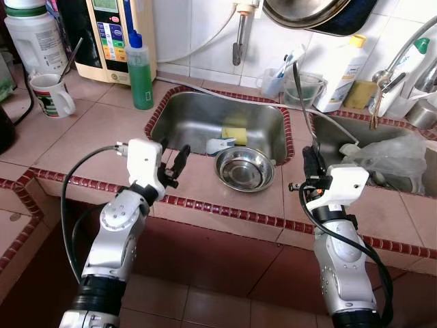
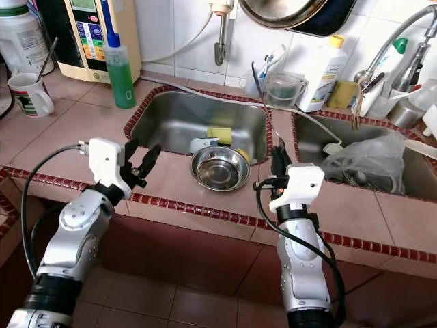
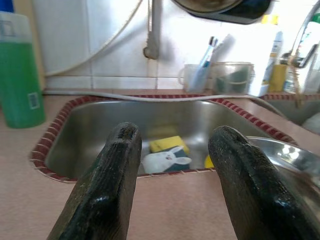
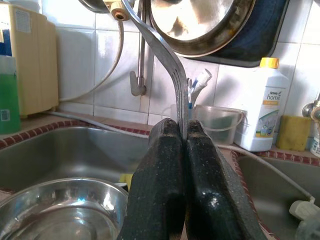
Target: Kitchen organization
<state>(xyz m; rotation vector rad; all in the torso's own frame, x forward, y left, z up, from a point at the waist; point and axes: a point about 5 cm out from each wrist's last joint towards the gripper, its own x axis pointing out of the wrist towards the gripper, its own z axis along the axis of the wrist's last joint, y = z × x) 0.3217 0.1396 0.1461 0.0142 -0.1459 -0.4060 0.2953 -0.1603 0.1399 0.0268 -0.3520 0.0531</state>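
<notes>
the right gripper [image 4: 182, 142] is closed on a metal fork [image 4: 160, 55], pinched by the tines between the two black fingers [image 4: 210, 190]; the handle rises up and curves toward the upper left of the right wrist frame. in the left eye view this gripper stands right of centre, over the tiled counter [image 1: 102, 130] between the two sinks, and the thin fork [image 1: 298, 85] sticks up from it toward the wall.

the left gripper [image 1: 174, 166] is open — its two fingers [image 3: 107, 185] stand apart with nothing between them. it hovers over the front ledge of the counter, left of centre in the frame, pointing toward the left sink [image 1: 198, 116].

a steel bowl [image 1: 244, 168] sits at the front right corner of this sink, centre of the frame, partly on the ledge. behind it in the basin lie a yellow sponge [image 1: 235, 134] and a small white object [image 1: 220, 145] i cannot identify.

in the upper left of the frame stand a green bottle [image 1: 141, 72] and a white mug [image 1: 51, 93] with a utensil inside. the right sink [image 1: 334, 140], at the right edge, holds a clear plastic bag [image 1: 392, 160]. a white detergent bottle [image 1: 343, 72] stands against the wall — upper right.
</notes>
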